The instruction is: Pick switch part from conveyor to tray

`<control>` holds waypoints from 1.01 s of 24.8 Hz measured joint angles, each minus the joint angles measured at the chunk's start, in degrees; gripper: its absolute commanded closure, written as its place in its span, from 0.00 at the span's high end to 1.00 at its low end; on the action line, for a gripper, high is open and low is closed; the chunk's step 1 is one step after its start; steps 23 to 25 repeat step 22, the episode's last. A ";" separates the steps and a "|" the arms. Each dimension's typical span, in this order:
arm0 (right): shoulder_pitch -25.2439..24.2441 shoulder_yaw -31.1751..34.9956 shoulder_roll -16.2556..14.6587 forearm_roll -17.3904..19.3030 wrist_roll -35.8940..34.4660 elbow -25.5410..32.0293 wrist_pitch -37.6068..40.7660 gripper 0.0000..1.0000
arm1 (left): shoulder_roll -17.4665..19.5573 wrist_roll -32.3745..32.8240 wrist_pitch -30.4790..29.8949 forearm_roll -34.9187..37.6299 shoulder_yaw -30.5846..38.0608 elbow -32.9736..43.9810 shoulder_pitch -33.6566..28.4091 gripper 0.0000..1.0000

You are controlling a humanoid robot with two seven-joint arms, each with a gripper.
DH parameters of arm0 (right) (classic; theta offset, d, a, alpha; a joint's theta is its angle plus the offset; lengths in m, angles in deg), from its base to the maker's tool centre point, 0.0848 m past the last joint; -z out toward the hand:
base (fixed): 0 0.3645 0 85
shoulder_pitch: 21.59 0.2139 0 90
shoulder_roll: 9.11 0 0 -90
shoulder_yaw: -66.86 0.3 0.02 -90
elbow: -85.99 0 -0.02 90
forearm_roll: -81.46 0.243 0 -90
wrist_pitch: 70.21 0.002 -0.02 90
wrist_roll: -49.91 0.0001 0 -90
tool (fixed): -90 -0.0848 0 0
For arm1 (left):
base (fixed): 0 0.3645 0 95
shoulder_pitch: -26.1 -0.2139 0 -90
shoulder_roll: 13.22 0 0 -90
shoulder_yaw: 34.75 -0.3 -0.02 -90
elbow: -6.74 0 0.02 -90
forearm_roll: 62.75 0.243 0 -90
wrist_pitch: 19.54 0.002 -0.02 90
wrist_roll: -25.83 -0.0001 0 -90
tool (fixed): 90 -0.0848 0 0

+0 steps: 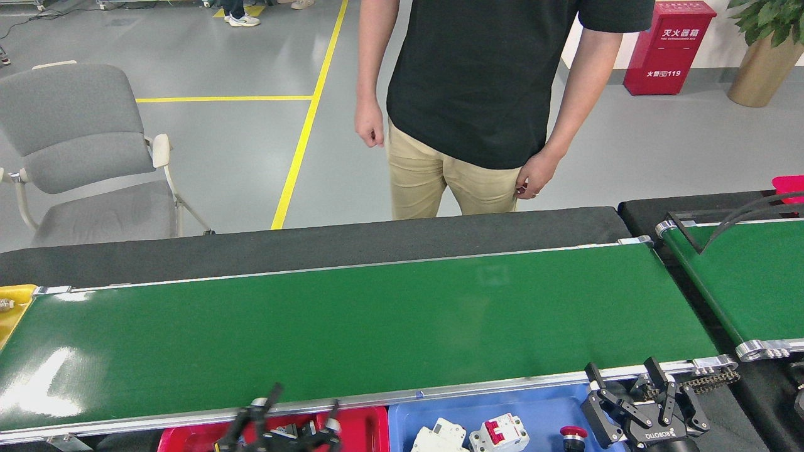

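Note:
The conveyor (pixel 352 326) runs across the view, its glossy green belt bare. Below its near rail sits a blue tray (pixel 540 408). A white switch part (pixel 440 436) lies loose in the tray beside a red-and-white breaker (pixel 499 433) and a red push button (pixel 570 433). My left gripper (pixel 304 402) is open over a red tray (pixel 361 427), left of the white part and holding nothing. Also open and holding nothing, my right gripper (pixel 622 370) hangs at the blue tray's right end.
A person (pixel 490 94) stands close behind the conveyor, one hand (pixel 531 182) near its far edge. A shorter green belt (pixel 747 282) lies at the right, a yellow bin (pixel 12 307) at the left edge, and a grey chair (pixel 81 150) at the back left.

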 measured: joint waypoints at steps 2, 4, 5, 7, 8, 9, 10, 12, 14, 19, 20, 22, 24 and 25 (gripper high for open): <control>-0.01 0.00 0.00 -0.46 0.18 0.09 -0.62 0.98 | 1.09 -0.13 -0.51 -0.28 5.33 -0.41 -1.73 0.99; -0.04 -0.01 0.00 -1.87 0.28 0.17 -2.09 0.98 | 2.38 -0.17 -0.97 -0.56 8.37 -1.60 -2.56 0.99; -0.13 -0.01 0.00 -3.01 0.32 0.23 -3.13 0.98 | 3.12 -0.18 -1.09 -1.04 9.41 -2.60 -2.82 0.99; -0.38 -0.07 0.00 -4.68 0.33 0.41 -4.55 0.98 | 4.67 -0.26 -1.28 -3.21 10.10 -3.39 -3.01 0.99; -0.51 -0.14 0.01 -5.18 0.34 0.47 -4.99 0.98 | 5.48 -0.35 -1.39 -4.86 10.17 -3.49 -3.01 0.99; -0.70 -0.21 0.08 -5.47 0.34 0.51 -5.42 0.98 | 6.36 -0.37 -1.67 -6.37 10.19 -3.52 -3.00 0.99; -0.79 -0.27 0.31 -5.60 0.35 0.51 -5.61 0.98 | 6.97 0.00 -2.01 -7.38 10.21 -3.52 -3.00 0.99; -0.79 -0.38 0.86 -5.69 0.36 0.51 -5.73 0.98 | 7.60 1.35 -2.83 -8.37 10.21 -3.53 -2.86 0.99; -0.79 -0.41 1.11 -5.70 0.39 0.51 -5.86 0.98 | 8.55 2.38 -3.24 -8.63 10.18 -3.95 -2.02 0.99; -0.79 -0.44 1.25 -5.70 0.41 0.53 -5.99 0.98 | 9.99 3.06 -3.66 -8.71 9.73 -4.79 -0.87 1.00; -0.79 -0.43 1.31 -5.70 0.42 0.53 -6.02 0.98 | 9.98 3.07 -3.72 -8.71 9.69 -4.78 -0.86 1.00; -0.83 -0.44 2.03 -5.70 0.43 0.65 -6.03 0.98 | 9.89 3.09 -3.35 -8.71 9.67 -4.61 -0.89 1.00; -0.83 -0.44 2.03 -5.70 0.43 0.65 -6.03 0.98 | 9.89 3.09 -3.35 -8.71 9.67 -4.61 -0.89 1.00; -0.83 -0.44 2.03 -5.70 0.43 0.65 -6.03 0.98 | 9.89 3.09 -3.35 -8.71 9.67 -4.61 -0.89 1.00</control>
